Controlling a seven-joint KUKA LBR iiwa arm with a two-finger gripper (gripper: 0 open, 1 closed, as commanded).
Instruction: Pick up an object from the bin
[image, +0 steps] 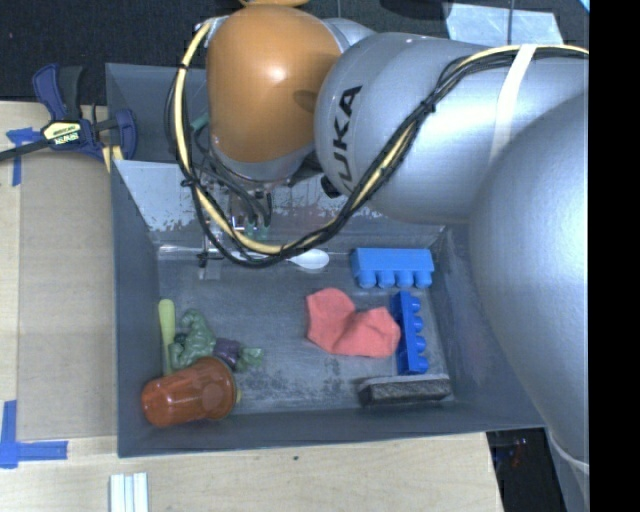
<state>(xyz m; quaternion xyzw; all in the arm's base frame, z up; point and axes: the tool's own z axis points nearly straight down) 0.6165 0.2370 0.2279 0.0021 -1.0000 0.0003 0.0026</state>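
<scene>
White spoon-like plastic piece (312, 260) lies just right of my gripper (243, 222) — upper middle — jaws' state I cannot tell.

Small white rounded piece (313, 260) lies on the bin (135, 320) floor; close against the far wall.

- You have the grey metal bin (135, 300) holding everything; the gripper (243, 215) is by its back wall, left of centre.
- Just right of the gripper lies a small white rounded plastic piece (313, 260).
- Right of that sits a blue toothed plastic block (392, 268), with a narrow blue toothed block (410, 335) in front of it.
- A red crumpled soft lump (348, 325) touches the narrow block's left side.
- A dark rectangular block (404, 390) lies in front of both.
- In the front left corner lies a brown-orange plastic jar (190, 393), with a green toy figure (203, 343) just behind it and a yellow-green stick (166, 322) to the figure's left.
</scene>
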